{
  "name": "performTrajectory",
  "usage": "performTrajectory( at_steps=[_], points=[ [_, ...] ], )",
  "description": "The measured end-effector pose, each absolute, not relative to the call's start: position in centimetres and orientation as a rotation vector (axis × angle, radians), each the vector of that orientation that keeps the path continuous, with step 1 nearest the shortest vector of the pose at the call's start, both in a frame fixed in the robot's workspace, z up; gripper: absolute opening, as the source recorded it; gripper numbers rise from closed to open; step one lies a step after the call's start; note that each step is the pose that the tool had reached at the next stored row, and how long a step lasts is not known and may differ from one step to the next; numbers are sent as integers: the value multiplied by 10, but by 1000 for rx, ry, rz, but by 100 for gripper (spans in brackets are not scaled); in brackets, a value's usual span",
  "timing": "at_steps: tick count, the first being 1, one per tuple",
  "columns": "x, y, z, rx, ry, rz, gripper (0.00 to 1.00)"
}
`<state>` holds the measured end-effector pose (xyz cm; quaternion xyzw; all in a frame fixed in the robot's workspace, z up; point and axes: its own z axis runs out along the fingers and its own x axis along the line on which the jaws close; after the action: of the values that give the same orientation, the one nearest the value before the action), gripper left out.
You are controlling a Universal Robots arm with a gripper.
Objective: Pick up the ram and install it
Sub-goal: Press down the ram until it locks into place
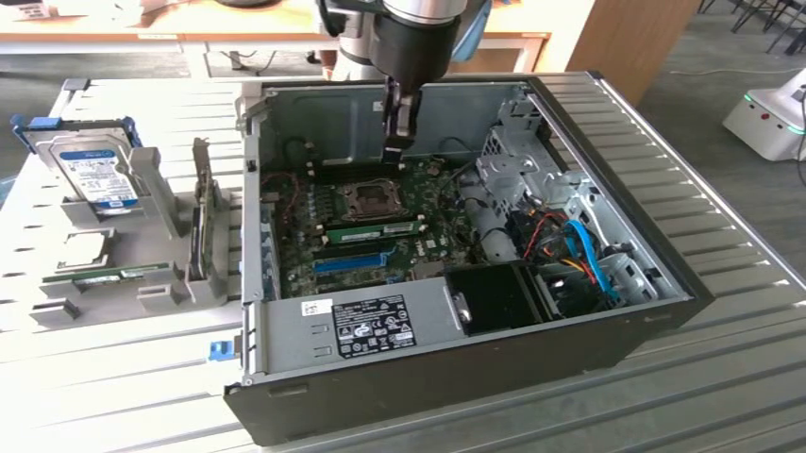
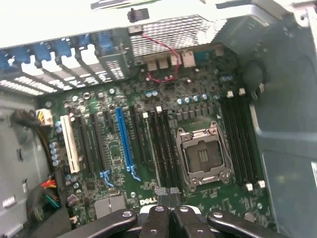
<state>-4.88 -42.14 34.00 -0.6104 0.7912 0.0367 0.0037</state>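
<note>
Slatted table [image 1: 705, 377] bears open computer case [image 1: 416, 377], ram [image 1: 377, 229] seated inside, end effector [image 1: 396, 149] closed, empty

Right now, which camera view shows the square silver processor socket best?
The wrist view: the square silver processor socket lies close, whole and unobstructed. The exterior view shows it small, at a slant, inside the open black computer case.

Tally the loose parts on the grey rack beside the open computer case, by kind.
Hard drive: 1
Upright card: 1
Ram stick: 1
Processor chip: 1
Total: 4
</note>
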Motion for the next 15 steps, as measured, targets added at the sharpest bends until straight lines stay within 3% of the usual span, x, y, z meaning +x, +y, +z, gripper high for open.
performTrajectory(
  at_steps=[15],
  points=[
    [-49,-421,338,-1545,2713,112,11]
  ],
)
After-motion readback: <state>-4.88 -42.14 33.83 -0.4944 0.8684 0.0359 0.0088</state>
